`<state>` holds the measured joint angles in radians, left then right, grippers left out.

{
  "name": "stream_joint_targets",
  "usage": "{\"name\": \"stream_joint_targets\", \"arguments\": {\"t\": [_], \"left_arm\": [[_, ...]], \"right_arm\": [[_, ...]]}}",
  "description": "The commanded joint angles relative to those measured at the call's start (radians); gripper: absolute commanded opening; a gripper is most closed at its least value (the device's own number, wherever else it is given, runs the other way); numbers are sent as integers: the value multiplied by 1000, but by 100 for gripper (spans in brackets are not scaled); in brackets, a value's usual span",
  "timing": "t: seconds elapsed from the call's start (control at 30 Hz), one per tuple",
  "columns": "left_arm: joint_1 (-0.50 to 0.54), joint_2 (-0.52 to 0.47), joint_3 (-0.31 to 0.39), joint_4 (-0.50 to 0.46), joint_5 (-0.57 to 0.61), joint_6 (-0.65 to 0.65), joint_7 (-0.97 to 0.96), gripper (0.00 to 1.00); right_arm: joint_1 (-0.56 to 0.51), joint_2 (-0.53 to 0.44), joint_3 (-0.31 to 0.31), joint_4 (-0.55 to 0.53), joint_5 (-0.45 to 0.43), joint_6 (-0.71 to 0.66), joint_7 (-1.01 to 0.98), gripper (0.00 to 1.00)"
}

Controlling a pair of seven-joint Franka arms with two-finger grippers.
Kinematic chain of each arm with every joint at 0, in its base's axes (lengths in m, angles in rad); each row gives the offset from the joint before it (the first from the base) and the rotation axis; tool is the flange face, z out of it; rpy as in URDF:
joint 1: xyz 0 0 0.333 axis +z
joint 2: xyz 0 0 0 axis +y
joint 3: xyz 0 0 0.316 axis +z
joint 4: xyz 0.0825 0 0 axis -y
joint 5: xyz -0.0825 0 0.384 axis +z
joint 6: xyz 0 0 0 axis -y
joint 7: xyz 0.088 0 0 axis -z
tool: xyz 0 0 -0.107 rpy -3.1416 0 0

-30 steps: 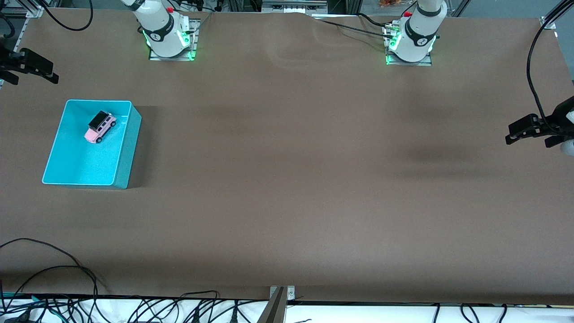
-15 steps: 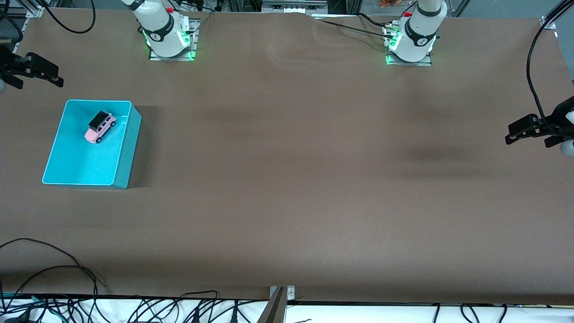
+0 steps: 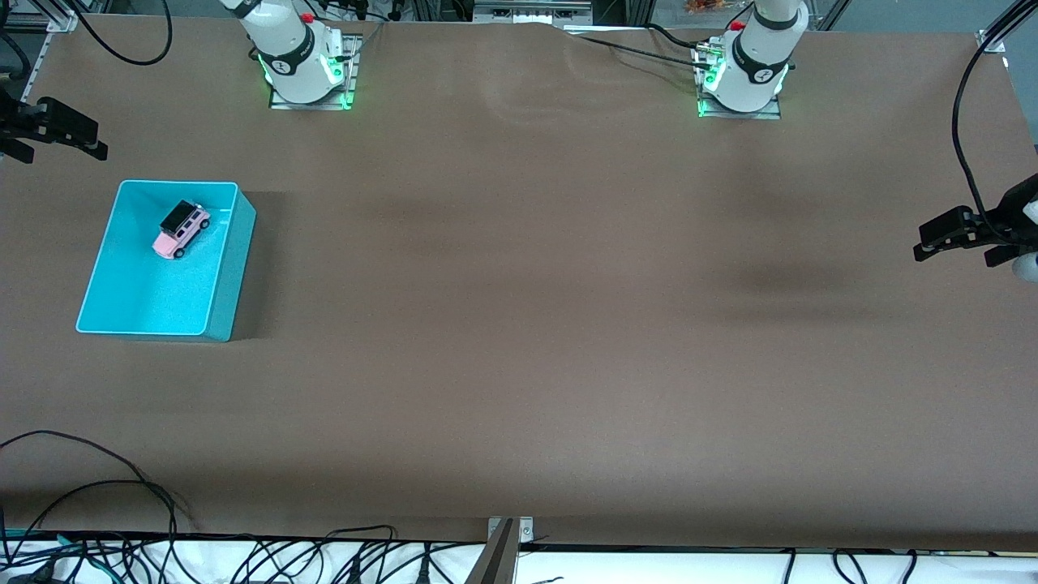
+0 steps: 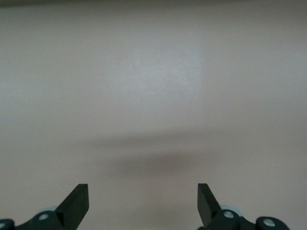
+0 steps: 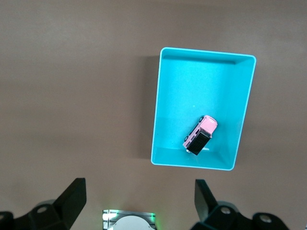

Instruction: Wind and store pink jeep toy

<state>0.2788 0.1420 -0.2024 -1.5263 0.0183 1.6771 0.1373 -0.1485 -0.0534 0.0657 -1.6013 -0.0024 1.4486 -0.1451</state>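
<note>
The setting I worked in was a robotics laboratory. The two white arm bases (image 3: pixel 306 61) (image 3: pixel 742 69), lit green at their feet, were bolted to metal plates on a wide table (image 3: pixel 519 324) covered by a brown sheet. Aluminium framing (image 3: pixel 503 12) ran along the edge by the bases, and loose black cables (image 3: pixel 243 556) lay tangled along the edge nearest the front camera.

Right wrist view looks straight down on the teal bin (image 5: pixel 165 105) sitting on the brown table (image 5: pixel 72 96). Pink jeep toy (image 5: pixel 200 134) lies inside on its wheels, skewed to the walls (black roof end nearest one short wall). Right gripper (image 5: pixel 140 195) hangs above, fingers (image 5: pixel 74 194) spread wide, empty.
</note>
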Motion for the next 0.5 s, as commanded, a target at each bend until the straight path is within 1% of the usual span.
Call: {"name": "stream_joint_targets", "arguments": {"t": [0.0,0.27,0.47], "left_arm": [[2,-12,-3,-15,14,6,-8,100],[2,-12,-3,-15,14,6,-8,100],[2,-12,-3,-15,14,6,-8,100]], "right_arm": [[-14,20,14,40,33,-31,-11,100],[-17,20,13,43,33,-14,-7,100],[-13,21,17,69,33,4,-2,100]]}}
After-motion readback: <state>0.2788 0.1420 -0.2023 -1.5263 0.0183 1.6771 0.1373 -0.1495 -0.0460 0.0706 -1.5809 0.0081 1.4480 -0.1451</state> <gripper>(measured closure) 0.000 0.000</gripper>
